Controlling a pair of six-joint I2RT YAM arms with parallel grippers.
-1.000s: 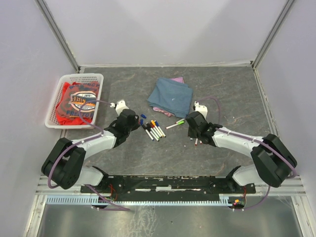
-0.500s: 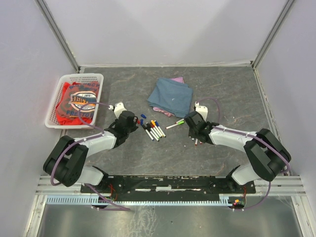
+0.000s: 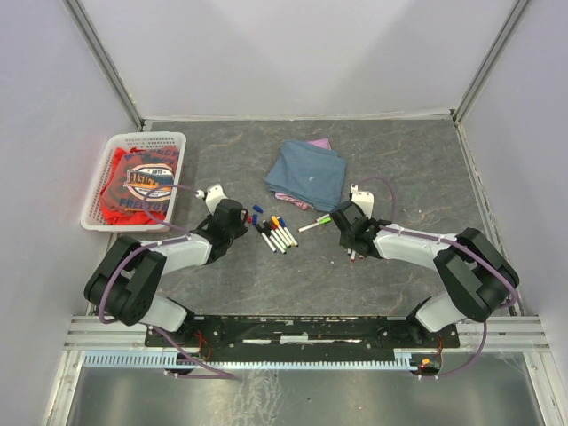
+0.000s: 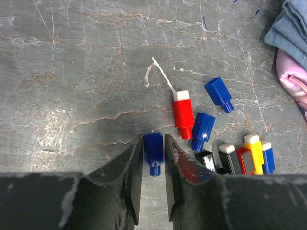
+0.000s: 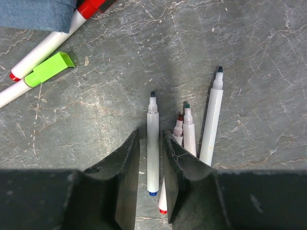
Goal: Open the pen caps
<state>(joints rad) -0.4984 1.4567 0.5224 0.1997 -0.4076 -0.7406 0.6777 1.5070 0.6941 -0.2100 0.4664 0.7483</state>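
The table [image 3: 417, 169] has a dark grey top that looks like stone, with thin pale and brownish veins running across it. Plain white walls [image 3: 284, 53] close it on three sides, and metal posts [image 3: 102, 58] stand in the two far corners. At the far left there is a white basket [image 3: 146, 136] with a red printed cloth [image 3: 138, 186] inside. Near the middle, towards the back, a folded blue cloth [image 3: 308, 173] lies on top of a pink one [image 3: 319, 143].

The pens [image 3: 277, 232] lie in a small row between the two arms, just in front of the blue cloth. The left gripper [image 4: 153, 143] is low over the surface beside this row. Its jaws are narrow around a blue cap [image 4: 154, 154] that lies on the table, and they appear to touch it on both sides. Just beyond it lie a red cap [image 4: 182, 112], a second blue cap [image 4: 202, 130] and a third blue cap [image 4: 219, 93], all loose on the stone. A thin white scratch [image 4: 160, 76] marks the surface near the red cap.

The right gripper [image 5: 151, 134] is on the other side of the row. Its jaws are a little spread, one on each side of an uncapped pen [image 5: 152, 110], with a small gap on both sides. Three more uncapped pens [image 5: 212, 120] lie just beside it, their tips pointing the same way. Farther off, a green-capped pen [image 5: 48, 68] lies near the edge of the blue cloth.
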